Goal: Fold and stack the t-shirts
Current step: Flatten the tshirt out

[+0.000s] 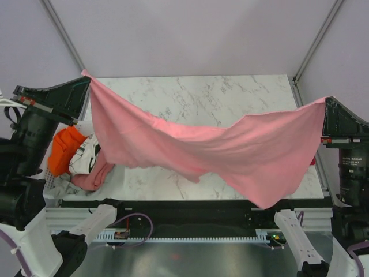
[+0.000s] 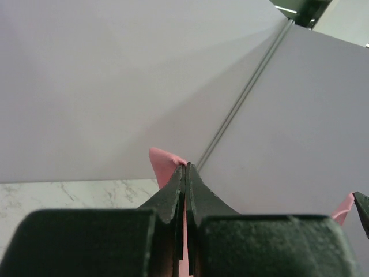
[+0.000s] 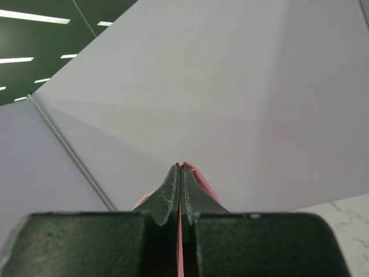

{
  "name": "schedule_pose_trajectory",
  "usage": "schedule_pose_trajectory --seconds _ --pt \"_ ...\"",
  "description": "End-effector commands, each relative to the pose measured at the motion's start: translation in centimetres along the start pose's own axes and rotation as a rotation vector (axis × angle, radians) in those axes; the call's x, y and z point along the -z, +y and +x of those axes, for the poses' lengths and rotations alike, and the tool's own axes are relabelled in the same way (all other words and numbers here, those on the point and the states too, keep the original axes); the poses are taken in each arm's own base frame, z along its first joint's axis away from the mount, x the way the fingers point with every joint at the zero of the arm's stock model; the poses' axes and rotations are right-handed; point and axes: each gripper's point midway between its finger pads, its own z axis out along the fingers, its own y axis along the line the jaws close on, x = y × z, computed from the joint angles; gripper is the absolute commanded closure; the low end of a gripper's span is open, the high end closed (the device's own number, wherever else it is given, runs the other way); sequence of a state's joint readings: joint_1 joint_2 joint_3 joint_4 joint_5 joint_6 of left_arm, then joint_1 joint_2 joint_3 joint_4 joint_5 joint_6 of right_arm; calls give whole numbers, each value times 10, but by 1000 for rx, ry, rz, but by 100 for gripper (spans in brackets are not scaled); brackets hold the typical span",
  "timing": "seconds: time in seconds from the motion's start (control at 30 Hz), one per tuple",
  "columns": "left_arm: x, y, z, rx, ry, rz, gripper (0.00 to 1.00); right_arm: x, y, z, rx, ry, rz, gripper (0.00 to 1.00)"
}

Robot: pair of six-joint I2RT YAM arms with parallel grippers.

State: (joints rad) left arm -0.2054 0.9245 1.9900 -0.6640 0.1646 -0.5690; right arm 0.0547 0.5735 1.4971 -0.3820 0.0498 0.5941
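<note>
Hanging the pink t-shirt (image 1: 190,138) slack above the marble table (image 1: 230,92). Clamps its ends tight between the closed fingers of the left gripper (image 2: 185,166) and right gripper (image 3: 180,166). Perhaps the red t-shirt (image 1: 64,149) bunched at the table's left edge.

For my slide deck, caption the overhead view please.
Left tool and right tool hold a pink t-shirt stretched between them over the marble table.

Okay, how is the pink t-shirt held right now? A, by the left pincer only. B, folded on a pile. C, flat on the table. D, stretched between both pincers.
D: the pink t-shirt sags in the air between the left pincer and the right pincer, each shut on an end of it.
</note>
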Motion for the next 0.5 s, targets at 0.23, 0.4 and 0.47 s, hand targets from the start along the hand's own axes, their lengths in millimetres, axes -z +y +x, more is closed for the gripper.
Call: schedule_pose_trajectory --seconds 0.23,0.4,0.47 --pt "-106 96 118 99 299 -207 98 -58 -81 113 -37 259 244 100" --pt "-154 145 159 131 351 -278 98 -107 -121 210 -103 466 300 100" --pt "-181 149 150 138 335 -256 98 -125 -114 228 -120 546 251 100"
